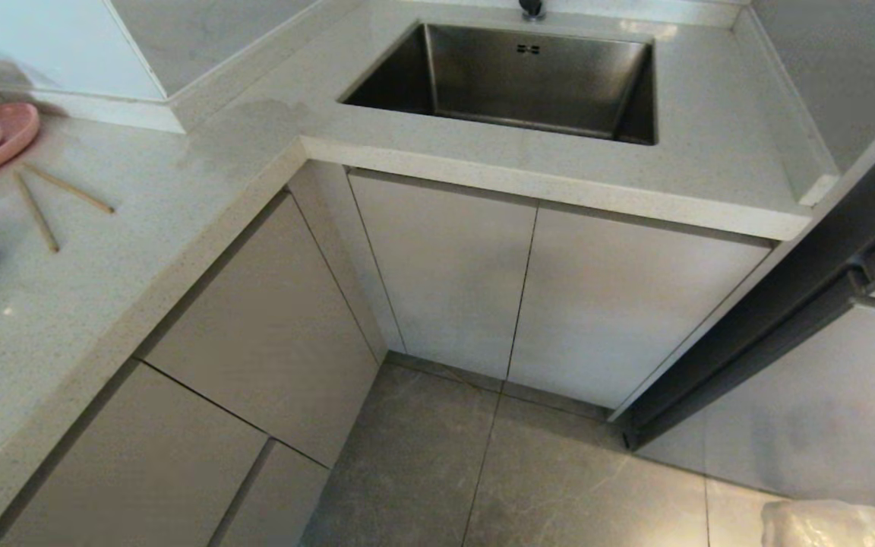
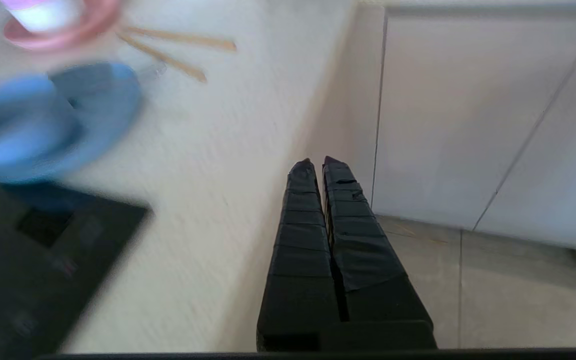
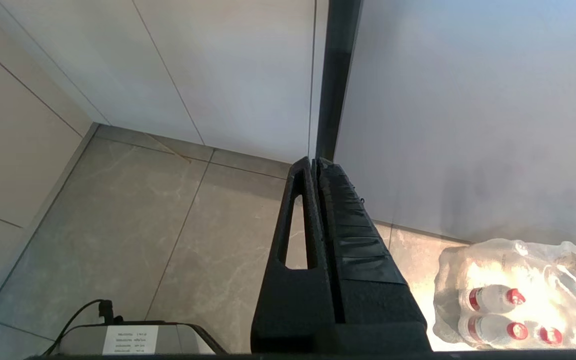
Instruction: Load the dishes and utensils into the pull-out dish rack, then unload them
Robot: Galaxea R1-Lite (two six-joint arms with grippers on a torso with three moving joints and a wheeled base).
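Beside the steel sink (image 1: 529, 83), pale-blue plate (image 2: 93, 105), bowl (image 2: 18, 125) and wooden chopsticks (image 1: 50, 201) lie on the speckled surface (image 1: 179, 213), apparently unloaded; rack unseen. Both grippers' (image 2: 318, 165) (image 3: 315, 162) fingers are pressed together, empty.

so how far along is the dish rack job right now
Either nothing is loaded yet or everything is already unloaded; the frames can't tell. The thin light-brown wooden chopsticks and pale-blue round bowl sit on the speckled countertop, and no rack is pulled out. Nothing is in hand: the left end effector and right end effector are shut and empty.
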